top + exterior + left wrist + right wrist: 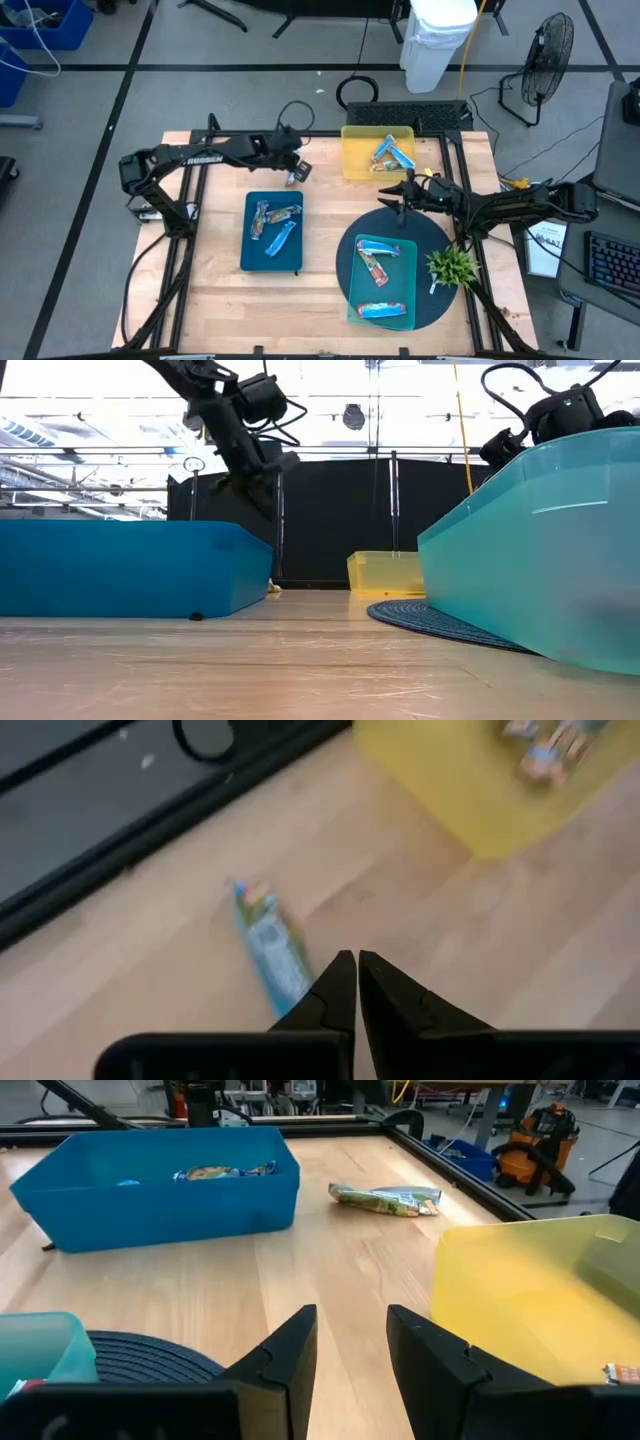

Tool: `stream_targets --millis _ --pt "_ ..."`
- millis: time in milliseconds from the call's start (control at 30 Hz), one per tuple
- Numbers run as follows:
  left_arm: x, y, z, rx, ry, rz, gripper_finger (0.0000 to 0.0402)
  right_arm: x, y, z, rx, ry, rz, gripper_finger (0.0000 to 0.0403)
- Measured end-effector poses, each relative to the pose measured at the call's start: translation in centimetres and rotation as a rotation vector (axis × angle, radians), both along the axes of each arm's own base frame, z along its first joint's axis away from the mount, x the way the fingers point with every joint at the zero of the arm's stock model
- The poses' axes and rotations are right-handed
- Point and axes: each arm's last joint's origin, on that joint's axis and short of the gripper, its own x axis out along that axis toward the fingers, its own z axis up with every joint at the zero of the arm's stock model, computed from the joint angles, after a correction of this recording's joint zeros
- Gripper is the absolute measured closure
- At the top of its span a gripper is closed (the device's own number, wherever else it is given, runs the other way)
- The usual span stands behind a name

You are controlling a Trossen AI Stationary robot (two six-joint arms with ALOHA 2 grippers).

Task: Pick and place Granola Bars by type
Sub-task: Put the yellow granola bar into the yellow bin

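Seemingly blue-green wrapped bar (272, 948) (blurred)

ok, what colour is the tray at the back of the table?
Translucent yellow tray, with bars inside; clearest in the high view.

Past our right gripper (352, 1342), its 2 dark fingers parted with bare wood between them, we see a blue tray (150, 1190) at 11 o'clock holding wrapped bars (222, 1172). One loose bar (385, 1198) lies on the table at 12 o'clock. A yellow tray (540, 1295) sits at 3 o'clock.
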Motion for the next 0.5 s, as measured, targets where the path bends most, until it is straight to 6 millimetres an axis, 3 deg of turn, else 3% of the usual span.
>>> stream_targets --millis 267,500 --pt "-0.4 0.9 -0.4 -0.024 -0.011 0.089 0.0369 0.0 0.0 -0.1 0.003 0.006 0.001 0.0289" --pt "0.1 1.7 -3.3 -0.114 0.053 0.115 0.0285 0.0 0.0 -0.1 0.004 0.006 0.001 0.0289"
